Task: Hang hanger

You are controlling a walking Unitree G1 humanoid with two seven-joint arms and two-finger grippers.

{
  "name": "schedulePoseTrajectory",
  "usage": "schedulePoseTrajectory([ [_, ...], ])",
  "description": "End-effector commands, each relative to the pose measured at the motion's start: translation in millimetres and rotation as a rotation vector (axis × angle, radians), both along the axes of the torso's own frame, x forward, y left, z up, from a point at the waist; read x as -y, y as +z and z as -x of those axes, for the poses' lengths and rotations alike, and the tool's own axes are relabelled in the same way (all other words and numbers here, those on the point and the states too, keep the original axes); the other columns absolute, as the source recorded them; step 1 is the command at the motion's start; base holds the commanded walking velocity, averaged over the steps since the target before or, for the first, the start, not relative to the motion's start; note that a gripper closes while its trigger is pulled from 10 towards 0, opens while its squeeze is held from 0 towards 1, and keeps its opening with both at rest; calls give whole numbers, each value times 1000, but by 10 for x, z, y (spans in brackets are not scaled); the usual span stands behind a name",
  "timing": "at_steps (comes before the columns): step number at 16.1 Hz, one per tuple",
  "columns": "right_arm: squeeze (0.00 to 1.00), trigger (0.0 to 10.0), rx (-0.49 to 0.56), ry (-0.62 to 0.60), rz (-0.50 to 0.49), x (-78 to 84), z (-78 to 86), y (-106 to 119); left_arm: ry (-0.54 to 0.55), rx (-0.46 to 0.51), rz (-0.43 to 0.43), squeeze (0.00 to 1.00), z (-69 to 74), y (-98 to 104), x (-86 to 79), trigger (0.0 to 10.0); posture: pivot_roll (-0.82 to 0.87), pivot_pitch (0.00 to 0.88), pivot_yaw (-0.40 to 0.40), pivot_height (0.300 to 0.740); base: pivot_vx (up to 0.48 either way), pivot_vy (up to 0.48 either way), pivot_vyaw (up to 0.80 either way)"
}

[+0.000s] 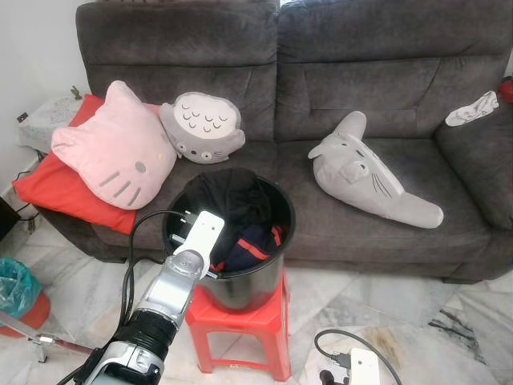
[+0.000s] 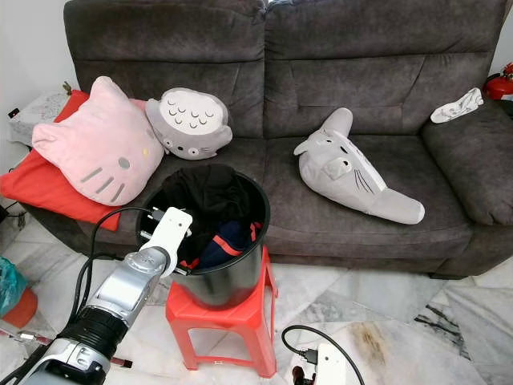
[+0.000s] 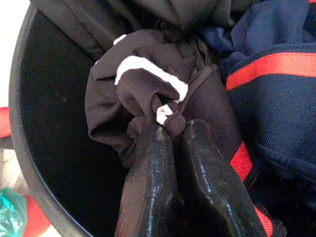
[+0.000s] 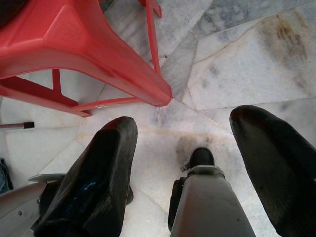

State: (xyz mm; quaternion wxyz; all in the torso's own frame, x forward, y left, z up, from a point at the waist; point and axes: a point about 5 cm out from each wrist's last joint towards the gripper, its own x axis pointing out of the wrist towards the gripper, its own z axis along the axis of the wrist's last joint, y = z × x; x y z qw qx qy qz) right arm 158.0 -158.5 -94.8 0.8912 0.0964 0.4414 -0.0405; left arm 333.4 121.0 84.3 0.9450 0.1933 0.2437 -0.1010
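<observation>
- The left hand (image 3: 170,131) is down inside the black bucket (image 1: 264,277), its two fingers (image 3: 148,168) pinched tight together on a bunched fold of dark garment (image 3: 143,89) with a white trim.
- That bucket sits on a red stool (image 1: 256,325) in front of the grey sofa (image 1: 321,72), stuffed with dark clothes, including a navy piece with red stripes (image 3: 276,64).
- No hanger can be picked out in any view; if one is there, it is buried under the cloth or out of frame, so where the task's own thing lies cannot be told.
- The right hand (image 4: 182,163) hangs low by the marble floor (image 4: 256,64) beside the stool's leg, fingers spread wide and holding nothing.
- Risk one: the grip catches only a small knot of fabric near the fingertips, and a lift could let it slide free.
- Risk two: the garment looks tangled with its neighbours, so a pull may drag the whole pile up.
- Risk three: the bucket stands high on a light stool, and a sideways tug could tip it toward the sofa cushions (image 1: 120,156).
</observation>
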Motion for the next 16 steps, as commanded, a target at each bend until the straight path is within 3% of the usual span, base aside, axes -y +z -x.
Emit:
schedulePoseTrajectory([
  [1,0,10000,-23,11,-4,-30,52,-25,-5,12,-12,0,5,10,-39,0,14,1,83,740,0,0,0],
  [5,0,10000,-22,12,-4,-33,48,-23,-11,3,33,0,11,2,-21,0,14,0,82,740,0,0,0],
  [7,0,10000,-21,14,-5,-37,47,-23,-51,57,231,0,-9,158,102,0,13,0,81,740,0,0,0],
  [8,0,10000,-21,15,-5,-38,48,-23,-86,109,251,0,-24,252,143,0,13,0,81,740,0,0,0],
  [9,0,10000,-21,32,0,-40,44,-22,-83,172,329,0,-56,413,184,10000,17,0,78,740,0,0,0],
  [13,0,10000,-14,29,-3,-41,31,-16,-69,262,561,0,-136,794,200,10000,14,0,77,740,0,0,0],
  [16,0,10000,-5,27,-1,-29,5,-4,-78,404,702,0,-170,1126,181,10000,12,0,76,740,0,0,0],
])
